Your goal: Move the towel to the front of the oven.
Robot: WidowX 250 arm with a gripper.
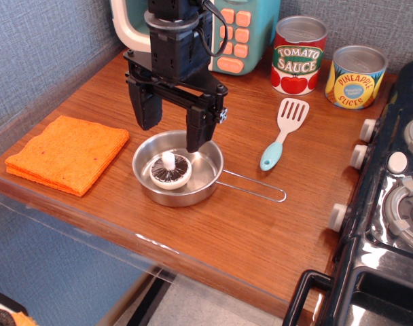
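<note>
Pincer (171, 132) spread, empty, above steel pan (186, 178) holding mushroom (170, 170). Shift toward towel (69, 152), flat at left surface (247, 224) edge; pinch all layers near one border, lift clear, carry before oven (237, 34) at rear.

A single camera looks down at a slant from above the front edge of the wooden table (261, 224), facing the blue back wall (356, 17). It sits fairly near: the table fills most of the frame, running from lower left to upper right. The oven (244, 34) is cut off by the top edge, the black stove (390, 204) by the right edge, and the arm enters from the top centre. The floor shows at the bottom.
</note>
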